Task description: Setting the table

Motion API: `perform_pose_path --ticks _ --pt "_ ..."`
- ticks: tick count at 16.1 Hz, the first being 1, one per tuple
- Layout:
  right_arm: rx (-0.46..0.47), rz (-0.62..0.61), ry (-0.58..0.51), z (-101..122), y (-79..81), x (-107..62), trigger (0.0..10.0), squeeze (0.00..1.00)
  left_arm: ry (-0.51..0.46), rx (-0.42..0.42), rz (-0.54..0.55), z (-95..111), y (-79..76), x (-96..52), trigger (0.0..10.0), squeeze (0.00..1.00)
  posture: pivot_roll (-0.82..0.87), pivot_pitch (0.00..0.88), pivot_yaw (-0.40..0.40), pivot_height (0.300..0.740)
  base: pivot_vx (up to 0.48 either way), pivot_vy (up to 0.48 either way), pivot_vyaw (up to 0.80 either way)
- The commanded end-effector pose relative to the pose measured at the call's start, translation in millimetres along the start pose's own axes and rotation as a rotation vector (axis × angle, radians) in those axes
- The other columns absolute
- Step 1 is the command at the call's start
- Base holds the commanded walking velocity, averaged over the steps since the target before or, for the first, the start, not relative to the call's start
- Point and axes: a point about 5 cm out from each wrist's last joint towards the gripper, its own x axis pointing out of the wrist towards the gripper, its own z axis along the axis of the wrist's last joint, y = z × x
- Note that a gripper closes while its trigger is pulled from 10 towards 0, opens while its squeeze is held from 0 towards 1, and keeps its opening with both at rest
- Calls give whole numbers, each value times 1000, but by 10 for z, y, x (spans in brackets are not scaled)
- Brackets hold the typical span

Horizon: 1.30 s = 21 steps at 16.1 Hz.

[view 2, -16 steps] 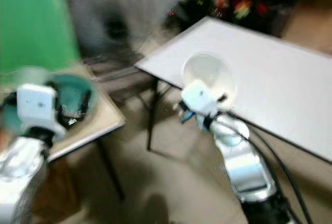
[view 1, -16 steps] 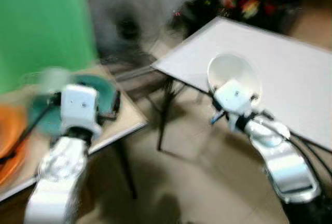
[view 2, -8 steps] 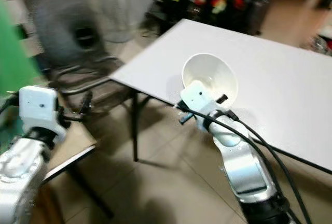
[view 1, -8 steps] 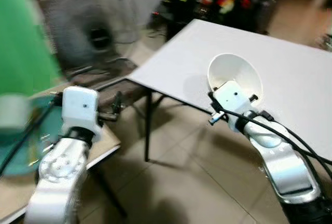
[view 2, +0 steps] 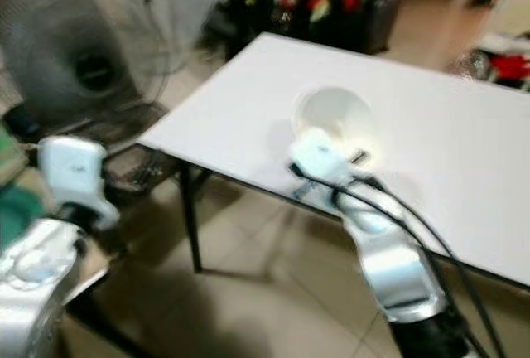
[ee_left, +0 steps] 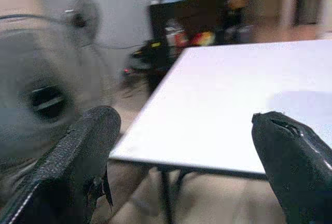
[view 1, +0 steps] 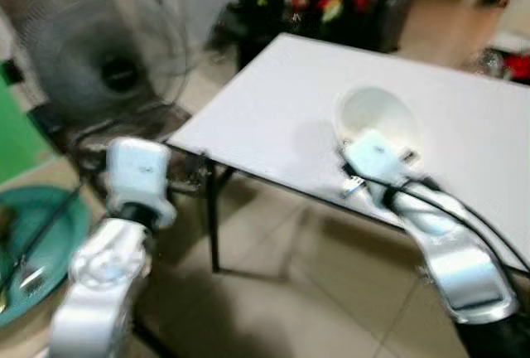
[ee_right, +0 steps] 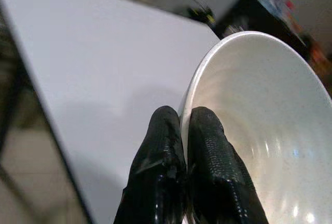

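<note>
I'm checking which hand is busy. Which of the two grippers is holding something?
The right gripper: its black fingers are pinched shut on the rim of the white bowl, over the white table. The left gripper is open, with nothing between its fingers.

Looks like a lived-in home: tiled floor point(view 1: 315, 292), standing fan point(view 1: 103, 55) upper left, cluttered dark shelf point(view 1: 331, 6) top centre, white folding table point(view 1: 464, 118).

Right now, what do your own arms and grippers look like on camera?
Both arms are silver metal with rounded joints, each ending in a white boxy wrist housing. Black cables run along the right arm. The left arm looks the same. The left gripper has thick black fingers; the right gripper has black, finely textured fingers.
</note>
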Motion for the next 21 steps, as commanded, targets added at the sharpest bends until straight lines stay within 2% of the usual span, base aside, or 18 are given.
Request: perform_pose_path --ticks 1,4,6,12,15,21 --pt "-4 -16 -66 156 -3 -5 10000 0 -7 19 20 13 64 -4 10000 0 -7 0 -29 740 270 0 0" --pt "15 -16 -62 149 28 -13 10000 0 -6 14 15 8 68 -7 10000 0 -10 0 -29 740 270 0 0" --pt "21 -12 -64 149 46 -19 10000 0 -4 12 15 0 62 -11 10000 0 -11 0 -30 740 270 0 -800" --pt "4 12 -71 189 97 27 10000 0 -5 12 7 0 68 -19 10000 0 -6 0 -27 740 272 0 -362" --pt "0 20 -63 184 109 37 10000 0 -3 13 3 1 62 -18 10000 0 -3 0 -27 740 273 0 0" --pt "2 6 -52 168 80 54 10000 0 -4 19 -11 9 56 10 10000 0 -6 0 -17 740 271 0 -638"
